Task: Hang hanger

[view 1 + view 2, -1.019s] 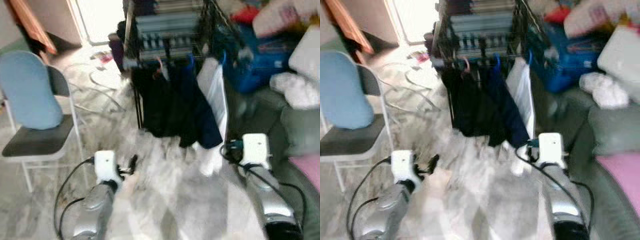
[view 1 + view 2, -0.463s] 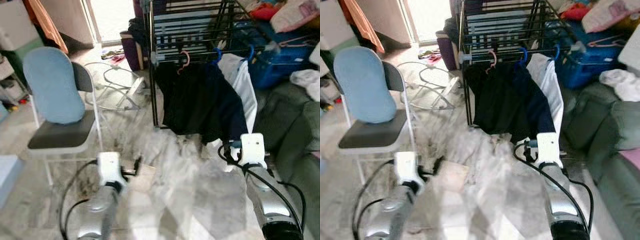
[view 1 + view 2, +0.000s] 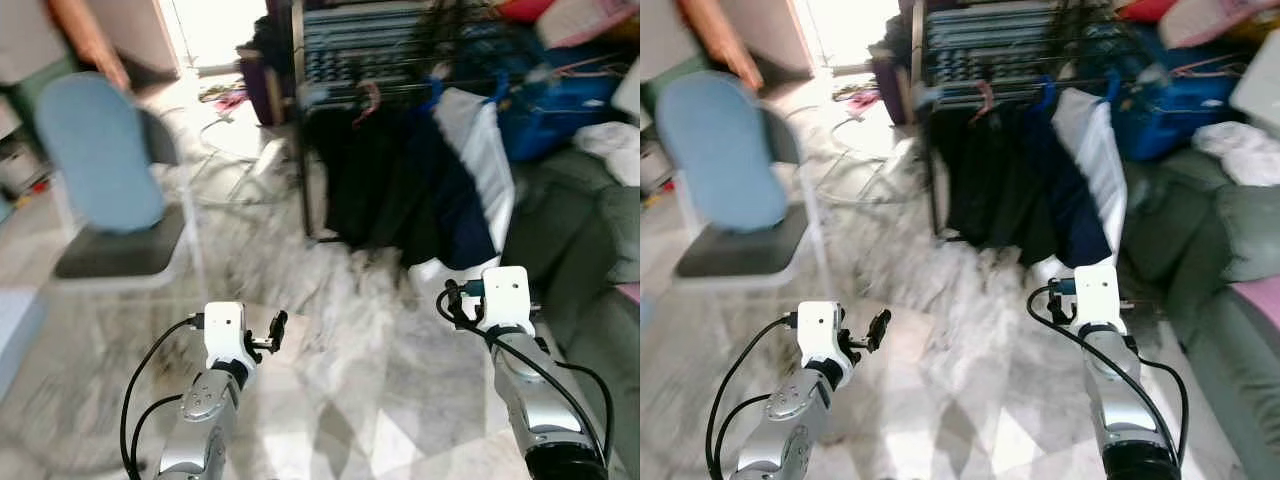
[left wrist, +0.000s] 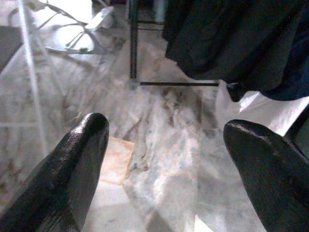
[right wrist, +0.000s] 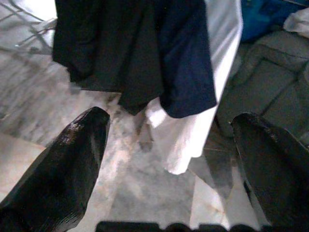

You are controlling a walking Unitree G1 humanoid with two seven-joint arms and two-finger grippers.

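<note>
2 silver arms reach out low over a marble floor point(image 3: 380, 400), and the head views are a bit smeared, so fine detail is soft. Biggest thing ahead is the black drying rack point(image 3: 400, 50), standing straight in front with its top rails crowded. Off its front rail hang dark garments point(image 3: 375, 170), black and navy side by side, with a white garment point(image 3: 480, 150) at the rack's right end, its hem reaching down close to the floor. To the right sits a grey sofa point(image 3: 585, 250), with a blue bin point(image 3: 545, 110) behind it beside the rack. Over on the left stands a folding chair point(image 3: 110, 240) with a blue cushion point(image 3: 100, 150) propped against its back.

Now the hangers: a pink hanger point(image 3: 370, 98) is hooked on the rack's front rail above the dark clothes, and a blue hanger point(image 3: 436, 92) hooks on just to its right. Both hooks are small and blurred.

Left gripper point(image 4: 164, 140) hovers above the floor, fingers point(image 4: 82, 159) spread wide with nothing between them, aimed at the rack's foot. Right gripper point(image 5: 169, 145) is likewise spread and empty, pointing at the hems of the navy and white garments, not touching them.
</note>
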